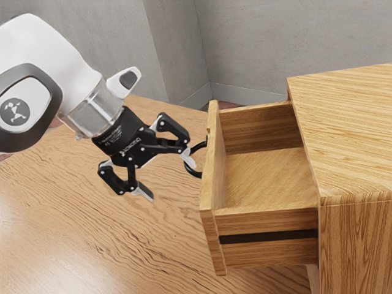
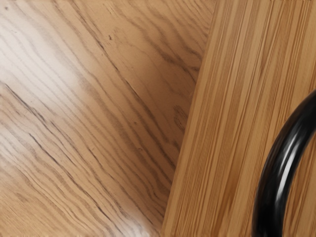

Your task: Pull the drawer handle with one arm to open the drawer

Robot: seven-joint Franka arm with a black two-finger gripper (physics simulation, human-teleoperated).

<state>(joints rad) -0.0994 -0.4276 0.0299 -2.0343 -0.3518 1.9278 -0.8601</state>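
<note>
Drawer (image 1: 263, 177) sits pulled well out of the cabinet (image 1: 349, 122), gripper (image 1: 167, 179) spread open, grasping nothing, 1 finger apparently hooked against the black handle (image 1: 196, 174) to drag it outward.

A wooden table (image 1: 73, 233) with dark, wavy grain is being shown spreading across the exterior view's left and lower part, and light is being reflected off its glossy top in pale patches (the same grain is being seen running diagonally in the wrist view). At the exterior view's right it is being met by a wooden cabinet (image 1: 355, 153), whose foot is being cut off, so whether it is being borne by the table cannot be told.
</note>
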